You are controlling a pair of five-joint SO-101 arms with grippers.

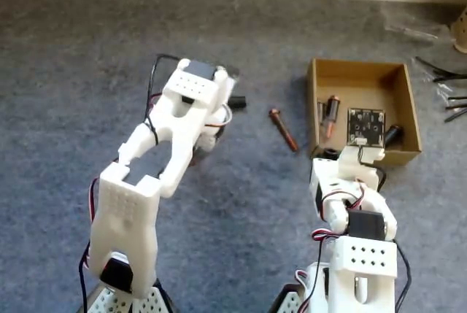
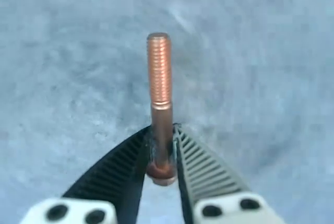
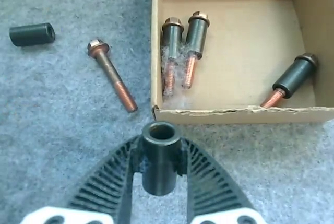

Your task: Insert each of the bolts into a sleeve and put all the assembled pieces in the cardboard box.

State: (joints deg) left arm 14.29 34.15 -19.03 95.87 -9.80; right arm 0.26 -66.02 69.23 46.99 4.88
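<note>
Between left fingers (image 2: 119,167), half-hidden, sits a pinched bolt (image 2: 159,78); right fingers (image 3: 110,183) clasp a sleeve (image 3: 160,157).

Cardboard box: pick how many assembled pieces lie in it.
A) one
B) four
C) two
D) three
D: the box holds three sleeved bolts, two side by side and one apart from them.

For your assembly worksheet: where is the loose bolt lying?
High view: the loose bolt lies on the carpet, between the cardboard box and the empty sleeve.
</note>
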